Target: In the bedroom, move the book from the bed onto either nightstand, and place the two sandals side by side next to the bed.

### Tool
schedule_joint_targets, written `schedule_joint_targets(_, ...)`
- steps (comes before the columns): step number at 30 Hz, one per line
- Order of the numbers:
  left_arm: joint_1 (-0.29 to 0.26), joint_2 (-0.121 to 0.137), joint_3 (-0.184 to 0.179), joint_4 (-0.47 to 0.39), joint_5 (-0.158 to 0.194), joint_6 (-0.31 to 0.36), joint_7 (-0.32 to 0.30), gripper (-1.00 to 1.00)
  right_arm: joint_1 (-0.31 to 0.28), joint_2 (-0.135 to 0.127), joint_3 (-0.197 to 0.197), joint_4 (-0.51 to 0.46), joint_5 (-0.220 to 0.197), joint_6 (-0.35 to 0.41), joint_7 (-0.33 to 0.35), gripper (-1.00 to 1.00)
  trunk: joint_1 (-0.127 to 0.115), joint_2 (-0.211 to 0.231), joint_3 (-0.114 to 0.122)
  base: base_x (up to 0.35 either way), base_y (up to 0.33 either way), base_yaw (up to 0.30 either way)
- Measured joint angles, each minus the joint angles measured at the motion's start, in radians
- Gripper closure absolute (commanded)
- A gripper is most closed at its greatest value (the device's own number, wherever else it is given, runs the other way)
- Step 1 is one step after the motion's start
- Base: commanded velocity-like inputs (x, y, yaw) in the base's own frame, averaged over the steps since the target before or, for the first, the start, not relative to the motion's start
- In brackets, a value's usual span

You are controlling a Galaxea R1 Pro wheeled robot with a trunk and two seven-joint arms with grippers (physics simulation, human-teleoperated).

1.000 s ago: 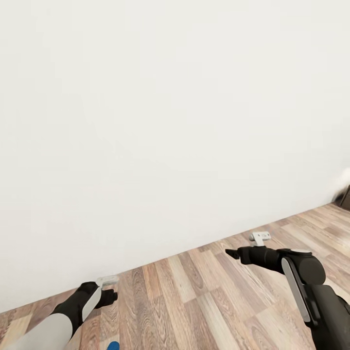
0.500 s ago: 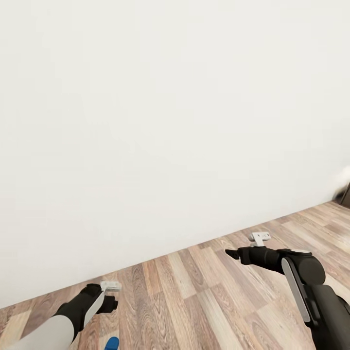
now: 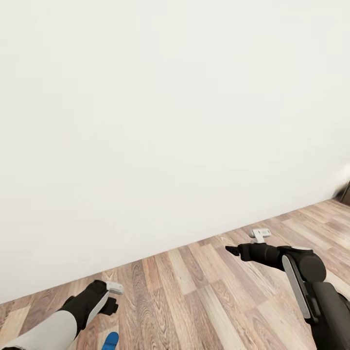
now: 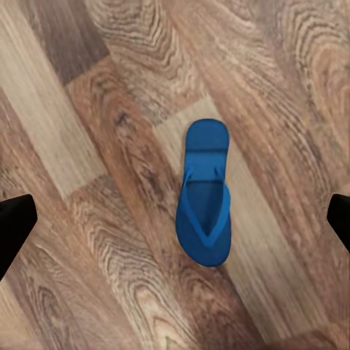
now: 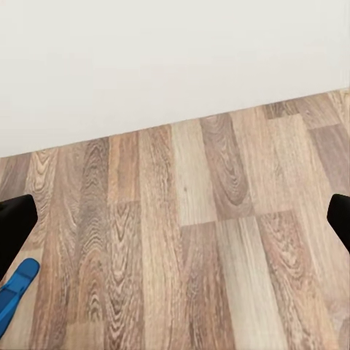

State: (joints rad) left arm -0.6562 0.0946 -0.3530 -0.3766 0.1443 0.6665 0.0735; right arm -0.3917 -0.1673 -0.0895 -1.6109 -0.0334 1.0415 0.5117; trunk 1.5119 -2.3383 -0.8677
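One blue sandal [image 4: 205, 198] lies flat on the wood-plank floor [image 3: 204, 291] beneath the left tool [image 4: 175, 219], both tools' fingers spread apart, empty.

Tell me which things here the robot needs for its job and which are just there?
For the job:
- blue sandal lying flat on the floor
- left gripper, fingers wide apart over the sandal

Just there:
- wood-plank floor
- white wall
- right gripper, holding nothing

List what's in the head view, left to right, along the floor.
Left pincer → sandal tip at the bottom edge → bare plank floor → right pincer → dark furniture corner at the far right.
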Motion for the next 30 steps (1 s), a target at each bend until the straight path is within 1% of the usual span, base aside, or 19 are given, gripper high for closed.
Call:
schedule_joint_targets(2,-0.004,-0.003,-0.026,0.0,-0.003,0.001,-0.002,-1.0,-0.01,0.002,0.002,-0.001,0.0,0.0,0.0,-1.0,0.008,-0.014,-0.006,0.0,0.0,0.0)
schedule_joint_targets(4,-0.009,-0.005,-0.043,-0.004,-0.005,0.001,-0.004,-1.0,-0.022,0.003,0.003,-0.001,0.0,0.0,0.0,-1.0,0.015,-0.028,-0.013,0.0,0.0,0.0)
schedule_joint_targets(9,-0.024,-0.007,-0.064,-0.014,-0.009,-0.008,-0.006,-1.0,-0.049,0.005,0.005,-0.002,0.0,0.0,0.0,-1.0,0.035,-0.063,-0.028,0.0,0.0,0.0)
schedule_joint_targets(12,-0.029,-0.007,-0.068,-0.015,-0.01,-0.025,-0.007,-1.0,-0.058,0.005,0.005,-0.002,0.0,0.0,0.0,-1.0,0.046,-0.084,-0.038,0.0,0.0,0.0)
schedule_joint_targets(23,-0.037,0.004,-0.072,-0.006,-0.009,-0.135,-0.009,-1.0,-0.077,0.005,0.005,-0.002,0.0,0.0,0.0,-1.0,0.088,-0.161,-0.072,0.0,0.0,0.0)
schedule_joint_targets(30,-0.037,0.006,-0.073,0.0,-0.007,-0.171,-0.023,-1.0,-0.078,0.005,0.006,-0.002,0.0,0.0,0.0,-1.0,0.092,-0.163,-0.099,0.0,0.0,0.0)
